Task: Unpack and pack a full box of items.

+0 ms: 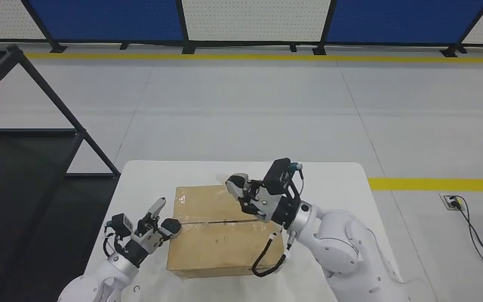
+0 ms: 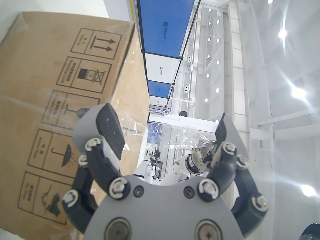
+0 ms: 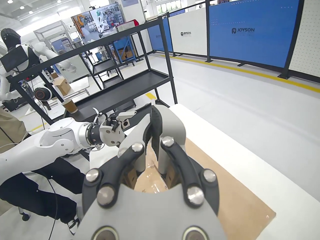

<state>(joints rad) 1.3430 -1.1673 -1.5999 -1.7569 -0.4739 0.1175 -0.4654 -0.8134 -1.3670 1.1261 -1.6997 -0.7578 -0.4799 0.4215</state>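
A closed brown cardboard box (image 1: 215, 241) with a taped middle seam lies on the white table (image 1: 332, 181). My right gripper (image 1: 235, 185) hovers over the box top near the seam, at the far flap. In the right wrist view this gripper (image 3: 151, 126) is shut, its tips pressed together above crinkled clear tape (image 3: 152, 176). My left gripper (image 1: 164, 215) stands open beside the box's left end. In the left wrist view the gripper (image 2: 166, 126) is empty, one finger (image 2: 110, 128) close to the printed box side (image 2: 50, 76). A clear tape strip (image 2: 180, 136) stretches off the box edge.
A black metal shelf rack (image 3: 140, 83) stands left of the table, with a paper cup (image 3: 69, 106) on it. Blue and white fence panels (image 1: 249, 19) line the far side of the floor. White table surface shows around the box.
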